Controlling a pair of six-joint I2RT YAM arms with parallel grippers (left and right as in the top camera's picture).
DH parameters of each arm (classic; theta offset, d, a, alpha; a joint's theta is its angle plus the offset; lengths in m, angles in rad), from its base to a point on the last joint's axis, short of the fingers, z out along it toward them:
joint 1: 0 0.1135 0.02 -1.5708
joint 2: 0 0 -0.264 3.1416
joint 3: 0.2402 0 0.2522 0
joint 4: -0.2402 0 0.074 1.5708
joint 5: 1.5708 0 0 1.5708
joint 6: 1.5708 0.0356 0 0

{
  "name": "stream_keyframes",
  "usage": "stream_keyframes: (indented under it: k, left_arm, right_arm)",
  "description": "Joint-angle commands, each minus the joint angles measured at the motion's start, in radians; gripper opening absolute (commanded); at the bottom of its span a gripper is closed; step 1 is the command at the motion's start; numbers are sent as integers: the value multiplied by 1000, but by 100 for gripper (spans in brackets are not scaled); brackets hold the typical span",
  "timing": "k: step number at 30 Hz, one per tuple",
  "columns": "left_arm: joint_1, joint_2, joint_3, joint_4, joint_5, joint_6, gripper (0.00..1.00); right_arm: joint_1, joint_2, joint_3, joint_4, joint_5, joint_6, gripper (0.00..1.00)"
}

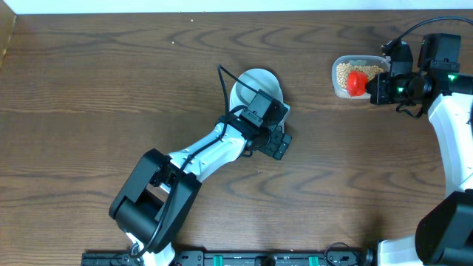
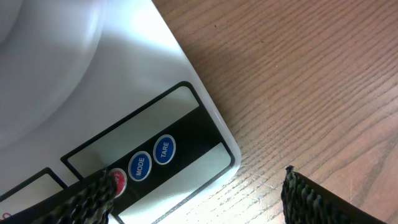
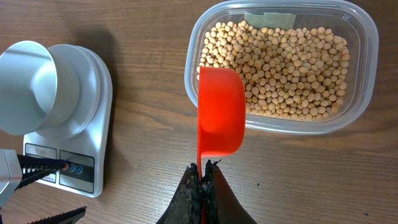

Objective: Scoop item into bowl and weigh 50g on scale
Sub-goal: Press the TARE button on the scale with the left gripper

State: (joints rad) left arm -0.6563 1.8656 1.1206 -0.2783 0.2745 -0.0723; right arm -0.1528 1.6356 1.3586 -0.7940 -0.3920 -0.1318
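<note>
The white scale [image 3: 94, 127] carries the empty pale bowl [image 3: 37, 87]; overhead, the bowl [image 1: 255, 83] shows above my left arm. My left gripper [image 2: 199, 175] is open over the scale's [image 2: 124, 74] front corner. One of its fingers [image 2: 93, 193] lies over the red button beside MODE and TARE; whether it touches I cannot tell. The tan beans [image 3: 286, 68] fill a clear tub [image 3: 367, 62]. My right gripper [image 3: 203, 171] is shut on the handle of an empty red scoop [image 3: 219, 112], held over the tub's near rim.
Overhead, the tub [image 1: 341, 65] sits at the far right with the scoop [image 1: 356, 81] and right gripper [image 1: 377, 87] beside it. The left gripper [image 1: 277, 144] and its arm run diagonally from the front edge to the scale. Bare wood lies between scale and tub.
</note>
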Motion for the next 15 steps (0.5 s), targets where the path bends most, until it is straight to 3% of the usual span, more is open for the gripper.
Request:
stream_keyframes:
  k: [1, 15]
  left_arm:
    - [-2, 43, -2, 0, 10, 12, 88]
    - [-2, 34, 38, -34, 13, 12, 88]
  right_arm:
    - [3, 7, 19, -3, -3, -4, 1]
    - [3, 7, 19, -3, 2, -5, 1]
